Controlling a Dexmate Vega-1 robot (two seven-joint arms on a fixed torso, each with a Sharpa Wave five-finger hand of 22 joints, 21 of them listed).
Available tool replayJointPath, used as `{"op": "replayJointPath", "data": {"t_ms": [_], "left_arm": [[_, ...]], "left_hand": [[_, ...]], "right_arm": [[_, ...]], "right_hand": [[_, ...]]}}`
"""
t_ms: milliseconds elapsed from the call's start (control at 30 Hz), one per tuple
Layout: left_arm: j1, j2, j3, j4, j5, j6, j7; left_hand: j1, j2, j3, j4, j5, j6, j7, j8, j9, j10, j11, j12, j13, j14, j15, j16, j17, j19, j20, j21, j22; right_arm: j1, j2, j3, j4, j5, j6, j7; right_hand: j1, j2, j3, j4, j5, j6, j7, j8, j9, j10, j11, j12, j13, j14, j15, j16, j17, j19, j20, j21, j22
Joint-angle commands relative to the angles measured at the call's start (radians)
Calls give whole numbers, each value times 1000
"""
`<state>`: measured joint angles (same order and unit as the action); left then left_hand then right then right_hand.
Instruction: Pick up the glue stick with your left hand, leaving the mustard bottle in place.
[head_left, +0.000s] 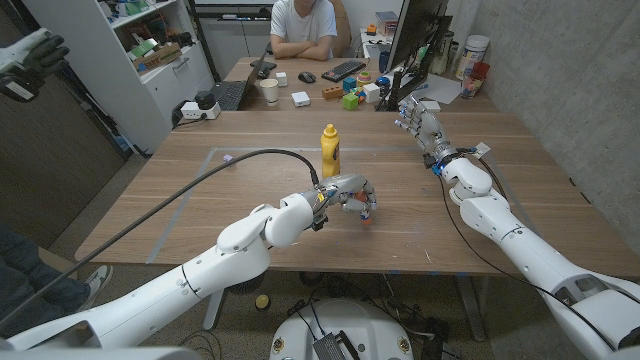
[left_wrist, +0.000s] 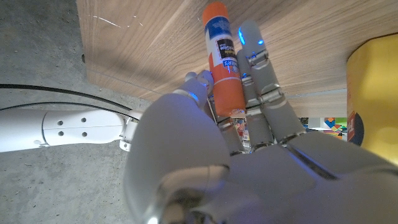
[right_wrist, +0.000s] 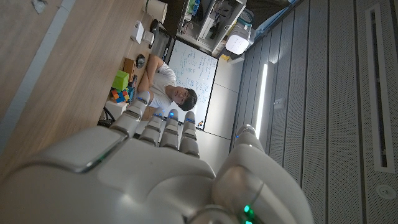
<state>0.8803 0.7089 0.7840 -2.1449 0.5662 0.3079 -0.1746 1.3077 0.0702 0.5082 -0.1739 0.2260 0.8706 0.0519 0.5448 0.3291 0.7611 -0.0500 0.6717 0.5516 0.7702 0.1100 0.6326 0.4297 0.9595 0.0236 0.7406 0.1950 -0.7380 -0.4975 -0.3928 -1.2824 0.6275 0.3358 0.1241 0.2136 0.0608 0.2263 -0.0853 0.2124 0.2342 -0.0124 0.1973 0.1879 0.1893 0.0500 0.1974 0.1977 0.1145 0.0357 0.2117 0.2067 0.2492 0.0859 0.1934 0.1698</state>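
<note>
— Head view first: where is the glue stick (head_left: 363, 209)?

— Under the left hand (head_left: 352, 195), among its down-curled fingers, just in front of the mustard bottle (head_left: 330, 150), which stands upright on the wooden table (head_left: 200, 200). The right hand (head_left: 418, 117) stands at the far right, fingers straight and holding nothing.

— And the left wrist view?

— The orange stick (left_wrist: 222, 62) lies along the fingers (left_wrist: 258, 74), pressed between two of them (its cap past the fingertips). The yellow bottle (left_wrist: 372, 93) sits just beside them.

— Right wrist view?

— The right hand (right_wrist: 161, 168) shows its fingers side by side, extended, nothing between them; beyond the fingertips a person (right_wrist: 165, 93) sits with folded arms.
</note>
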Motion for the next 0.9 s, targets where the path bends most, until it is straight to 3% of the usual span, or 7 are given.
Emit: {"op": "replayJointPath", "data": {"t_ms": [33, 900], "left_arm": [[-12, 9, 17, -17, 21, 26, -26], [-13, 36, 3, -82, 65, 59, -66]], "left_hand": [[20, 8, -1, 0, 10, 13, 2, 9, 0, 59, -31, 12, 89, 189, -253, -5, 6, -16, -5, 12, 0], [18, 3, -6, 1, 15, 18, 0, 8, -7, 69, -28, 2, 107, 191, -248, -19, 24, -53, 12, 27, -7]], "right_arm": [[6, -1, -6, -2, -8, -11, -6], [9, 1, -13, -19, -19, -24, -22]], "right_hand": [[-6, 4, 4, -3, 10, 7, -3, 7, 4, 6, 0, 7, 2, 11, -3, 4, 6, 6, -2, 1, 1], [-6, 5, 5, -7, 11, 10, 0, 6, 4, 13, 3, 9, 2, 18, -3, 6, 6, 30, 8, 7, 1]]}}
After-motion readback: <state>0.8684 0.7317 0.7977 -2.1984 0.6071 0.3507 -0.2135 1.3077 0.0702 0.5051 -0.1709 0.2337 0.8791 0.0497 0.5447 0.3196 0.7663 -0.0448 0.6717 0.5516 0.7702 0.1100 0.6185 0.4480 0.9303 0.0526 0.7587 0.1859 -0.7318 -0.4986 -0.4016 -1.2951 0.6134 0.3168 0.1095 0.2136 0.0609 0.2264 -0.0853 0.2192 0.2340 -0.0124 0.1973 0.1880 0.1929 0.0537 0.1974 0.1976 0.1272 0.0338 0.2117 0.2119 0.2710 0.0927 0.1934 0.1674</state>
